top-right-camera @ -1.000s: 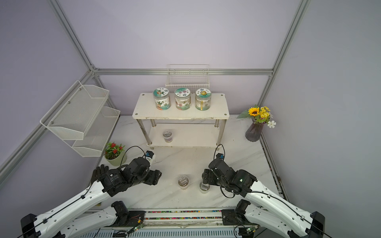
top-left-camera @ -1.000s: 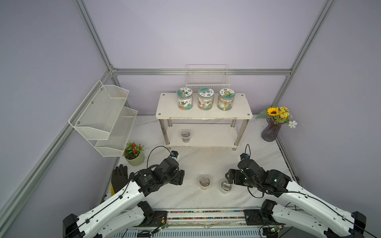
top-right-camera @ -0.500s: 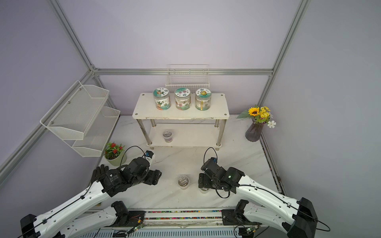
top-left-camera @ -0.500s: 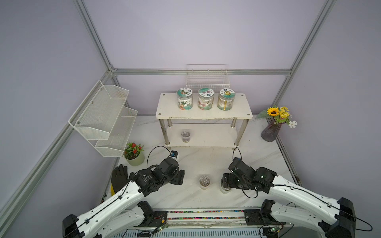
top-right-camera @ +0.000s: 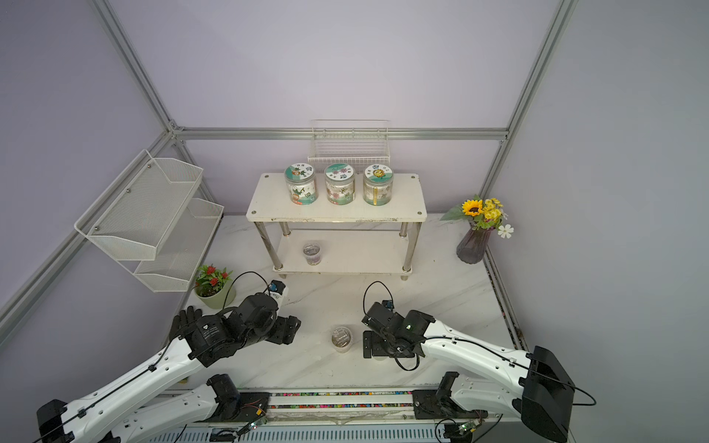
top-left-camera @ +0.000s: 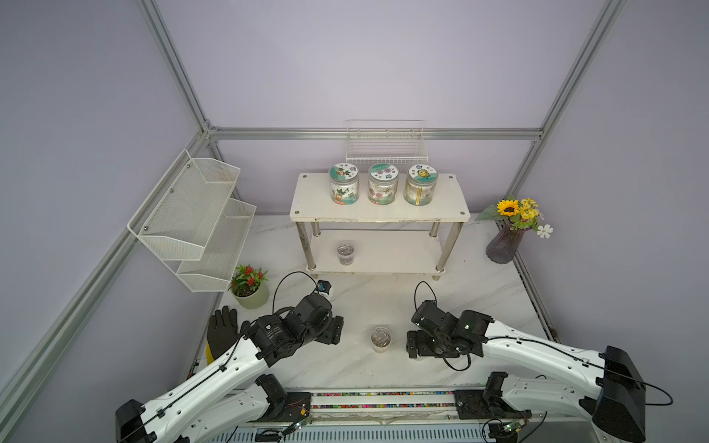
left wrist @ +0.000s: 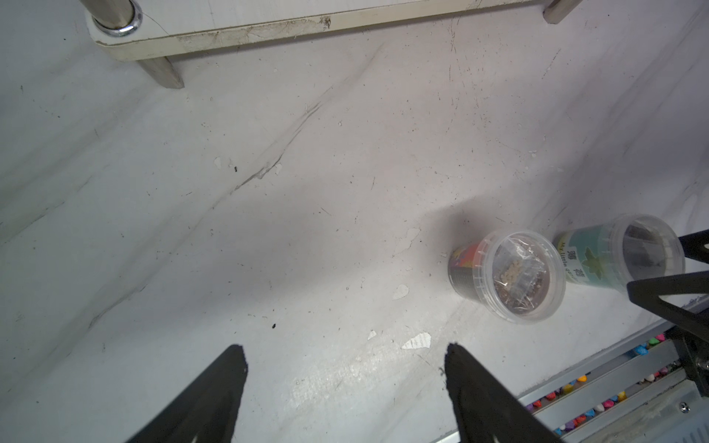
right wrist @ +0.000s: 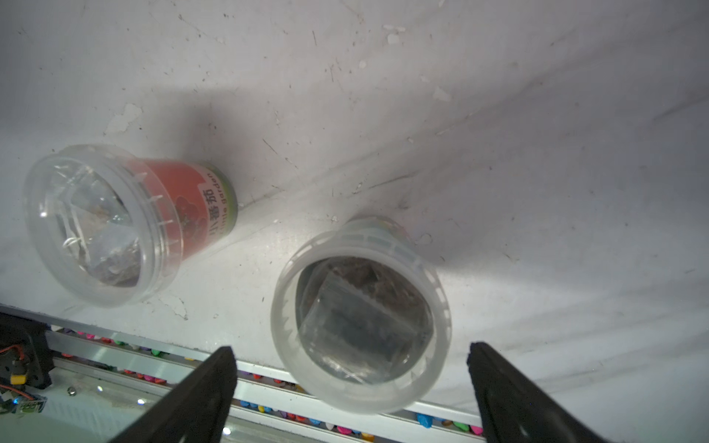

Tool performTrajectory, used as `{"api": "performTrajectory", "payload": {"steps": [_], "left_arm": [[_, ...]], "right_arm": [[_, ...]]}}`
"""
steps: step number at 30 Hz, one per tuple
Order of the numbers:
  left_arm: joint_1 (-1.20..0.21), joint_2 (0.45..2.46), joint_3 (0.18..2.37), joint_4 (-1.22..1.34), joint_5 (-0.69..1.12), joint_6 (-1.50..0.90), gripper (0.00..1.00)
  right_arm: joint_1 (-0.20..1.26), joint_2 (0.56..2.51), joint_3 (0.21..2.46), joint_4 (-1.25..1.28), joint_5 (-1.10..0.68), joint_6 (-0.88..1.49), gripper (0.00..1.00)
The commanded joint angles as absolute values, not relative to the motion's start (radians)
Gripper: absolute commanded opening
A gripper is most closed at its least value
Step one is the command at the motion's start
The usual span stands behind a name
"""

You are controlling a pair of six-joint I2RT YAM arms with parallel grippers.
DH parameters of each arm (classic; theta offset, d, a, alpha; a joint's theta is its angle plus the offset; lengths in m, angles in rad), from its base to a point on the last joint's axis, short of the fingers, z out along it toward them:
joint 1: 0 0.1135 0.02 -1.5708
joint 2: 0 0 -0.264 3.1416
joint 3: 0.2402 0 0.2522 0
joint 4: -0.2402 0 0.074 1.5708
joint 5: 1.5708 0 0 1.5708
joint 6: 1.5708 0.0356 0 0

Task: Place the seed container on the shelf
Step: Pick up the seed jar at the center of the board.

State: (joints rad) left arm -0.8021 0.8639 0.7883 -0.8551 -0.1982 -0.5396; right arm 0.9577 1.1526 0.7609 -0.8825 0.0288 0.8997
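Seed container (right wrist: 360,314) under spread right hand (right wrist: 350,347), red cup (right wrist: 115,222) beside, shelf (top-left-camera: 383,255) beyond.

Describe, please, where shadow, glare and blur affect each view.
Right wrist: the black gripper fingers are blurred, a broad shadow crosses the white marble table, glare spots the red-labelled clear plastic cup. Left wrist: its fingers soft-edged, table sharp. Top views: even light; the small clear cup on the white two-tier shelf looks soft.
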Motion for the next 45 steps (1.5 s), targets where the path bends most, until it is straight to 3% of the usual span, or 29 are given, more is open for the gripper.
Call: {"api": "performTrajectory", "payload": {"steps": [1,14,26,45], "left_arm": [[-0.809,0.851,0.787,-0.851,-0.214,-0.545,0.83],[-0.811,0.850,0.788,-0.850,-0.212,-0.543,0.83],[-0.812,0.850,0.787,-0.850,-0.209,-0.541,0.83],[-0.815,0.846,0.787,-0.849,-0.207,-0.541,0.83]], "right_arm": [[0.973,1.176,0.793,-0.882,0.048,0.911,0.97],[0.979,1.232,0.829,-0.893,0.084,0.893,0.82],[0.980,1.275,0.830,-0.908,0.097,0.895,0.88],[0.980,1.279,0.830,-0.910,0.095,0.890,0.73]]}}
